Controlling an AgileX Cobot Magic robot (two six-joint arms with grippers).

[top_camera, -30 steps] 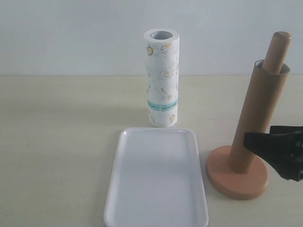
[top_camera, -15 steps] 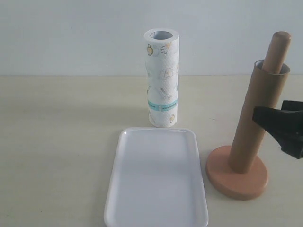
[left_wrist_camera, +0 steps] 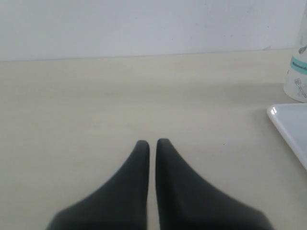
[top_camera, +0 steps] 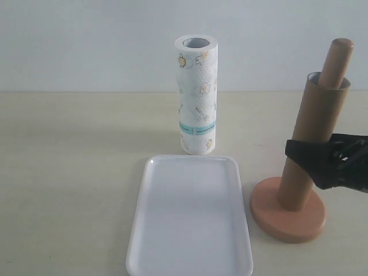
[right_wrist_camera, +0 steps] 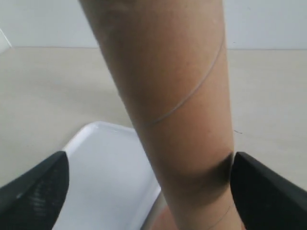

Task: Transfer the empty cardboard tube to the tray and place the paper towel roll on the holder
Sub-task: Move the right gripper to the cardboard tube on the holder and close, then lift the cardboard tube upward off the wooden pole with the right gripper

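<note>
The brown cardboard tube (top_camera: 313, 126) stands slightly tilted over the post of the wooden holder (top_camera: 287, 217), whose rounded tip sticks out of the tube's top. My right gripper (top_camera: 303, 154) is open with its jaws either side of the tube's lower half. In the right wrist view the tube (right_wrist_camera: 177, 96) fills about half the gap of the right gripper (right_wrist_camera: 148, 160), close against one finger. The white tray (top_camera: 190, 218) lies to the left of the holder. Behind the tray the paper towel roll (top_camera: 196, 95) stands upright. My left gripper (left_wrist_camera: 152, 142) is shut and empty over bare table.
The holder's round base sits close to the tray's right rim (right_wrist_camera: 105, 177). In the left wrist view the tray's corner (left_wrist_camera: 290, 122) and the bottom of the roll (left_wrist_camera: 298, 76) show at the edge. A pale wall backs the table.
The right gripper rose from near the holder's base, then moved left, so its open jaws now sit around the tube. The tube, roll and tray have not moved.
</note>
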